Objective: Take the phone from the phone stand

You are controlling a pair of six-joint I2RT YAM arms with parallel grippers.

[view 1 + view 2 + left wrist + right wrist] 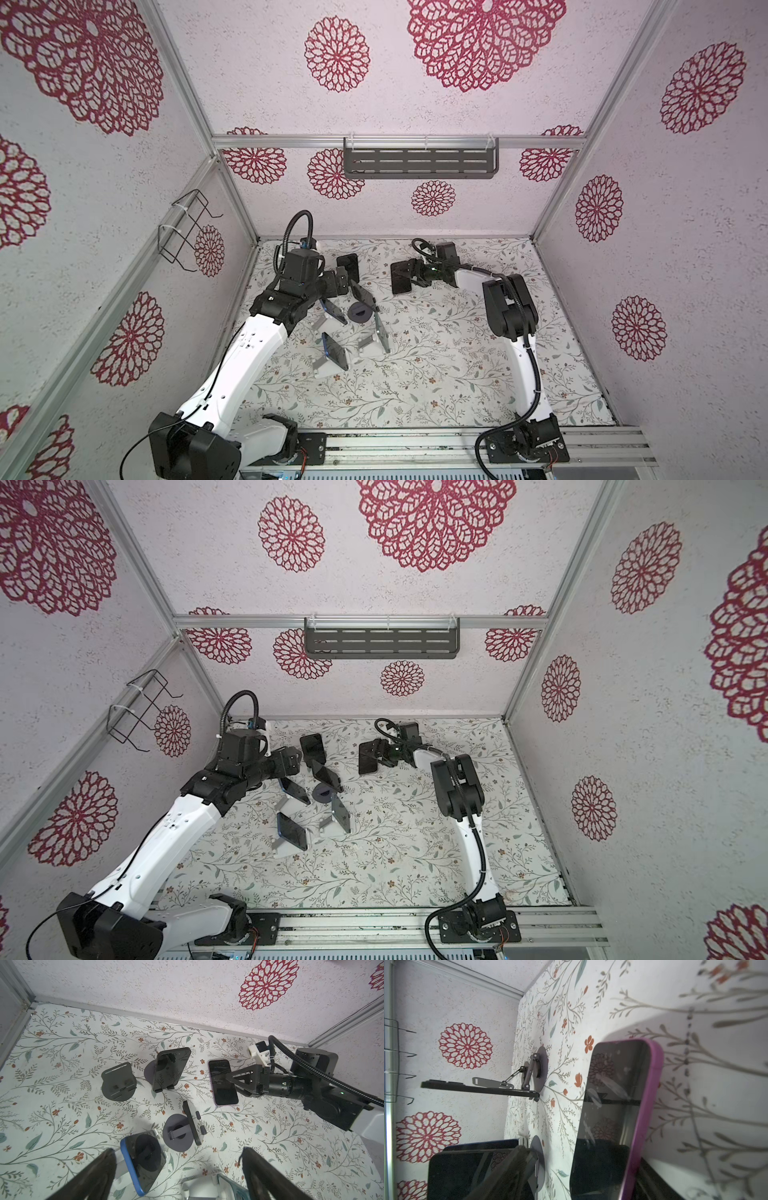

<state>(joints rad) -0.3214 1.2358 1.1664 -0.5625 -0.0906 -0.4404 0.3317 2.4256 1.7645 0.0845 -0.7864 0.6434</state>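
phone in the purple case [223, 1091] lies flat and screen up on the floral surface [457, 374], on no stand, at about 11 o'clock from the surface's middle in both top views. we see the right claw [231, 1083] reaching over it from 3 o'clock, low and nearly level, with its jaws spread apart. one finger [243, 1077] crosses above the screen. the right wrist view shows a clear gap between a finger and the phone's long edge, so the claw has hold of nothing. whether a fingertip brushes the glass we cannot tell.

an empty black stand [118, 1082], a round base with a slotted back plate, shows in the left wrist view; in the top views the left arm hides it. at 9 o'clock from the purple phone a black phone [348, 266] leans on its own stand. toward 7 o'clock stand more: a thin phone [193, 1124] seen edge-on on a grey round-based stand, and a blue-cased phone [143, 1163] on a white stand. the left claw [176, 1150] hangs above that cluster, jaws at their widest and nothing gripped between them.
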